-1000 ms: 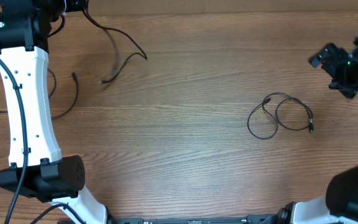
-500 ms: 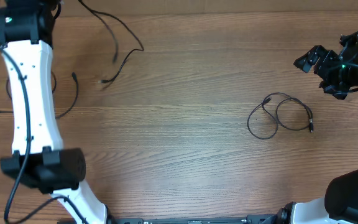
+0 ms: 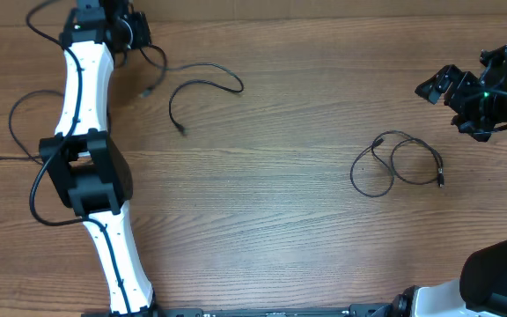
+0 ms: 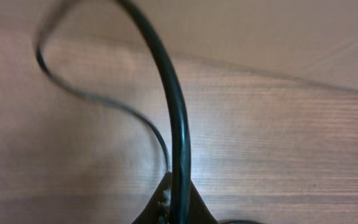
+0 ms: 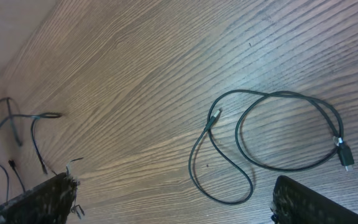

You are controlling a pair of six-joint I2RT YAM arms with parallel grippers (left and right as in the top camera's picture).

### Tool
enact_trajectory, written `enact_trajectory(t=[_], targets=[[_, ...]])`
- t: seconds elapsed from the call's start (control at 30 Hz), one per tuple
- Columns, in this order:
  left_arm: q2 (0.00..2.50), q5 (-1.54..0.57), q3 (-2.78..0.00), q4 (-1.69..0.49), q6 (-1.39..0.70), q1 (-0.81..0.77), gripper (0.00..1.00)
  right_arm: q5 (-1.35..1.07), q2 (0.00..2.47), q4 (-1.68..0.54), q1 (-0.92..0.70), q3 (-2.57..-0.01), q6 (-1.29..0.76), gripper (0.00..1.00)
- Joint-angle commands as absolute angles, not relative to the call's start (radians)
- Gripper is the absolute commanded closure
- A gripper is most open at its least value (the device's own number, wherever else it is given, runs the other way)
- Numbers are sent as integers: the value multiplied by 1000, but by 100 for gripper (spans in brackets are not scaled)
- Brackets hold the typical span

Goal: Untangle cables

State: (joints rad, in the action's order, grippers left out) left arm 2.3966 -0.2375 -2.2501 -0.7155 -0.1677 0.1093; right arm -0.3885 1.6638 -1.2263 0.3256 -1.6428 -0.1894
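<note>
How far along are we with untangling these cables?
Done: the looped cable lies alone near the open right gripper. In hand: the left gripper looks pinched on a second cable. Left: spreading apart the remaining cables beside the left arm.

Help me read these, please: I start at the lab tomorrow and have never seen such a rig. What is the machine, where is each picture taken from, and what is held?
These are two robot arms at a wooden table, each ending in a two-finger gripper. The overhead view looks straight down; the other two come from cameras on the wrists. The left gripper, at the far left corner, seems shut on a thin black cable. The right gripper is open and holds nothing, hovering above a looped cable. A loose cable lies near the left arm.
</note>
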Motion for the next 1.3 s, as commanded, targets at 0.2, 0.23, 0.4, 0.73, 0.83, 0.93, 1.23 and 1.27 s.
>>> enact_trajectory(t=[0.2,0.23,0.4,0.73,0.83,0.93,1.23,1.27], targets=[[2368,-324,-2260,-804,-592,91,96,-394,1668,-1221,326,-1643,-181,0],[2360,-365,-2260,-787,-582,92,96,-394,1668,-1221,326,-1643,-181,0],[2281,-721,-2260,-580,-324,95,96,-394,1668,-1221,326,-1643,-181,0],[2064,-970,-2260,-467,49,191,96,-394,1677,-1221,326,-1643,-181,0],[2031,-970,-2260,-466,104,248,96,-394,1686,-1221,326,-1643,-181,0],[2024,-963,-2260,-459,152,298,96,-394,1698,-1222,326,-1643,-181,0],[2024,-668,-2260,-363,83,347,96,-395,1705,-1225,326,-1643,-182,0],[2024,-659,-2260,-333,68,347,96,-395,1705,-1225,326,-1643,-182,0]])
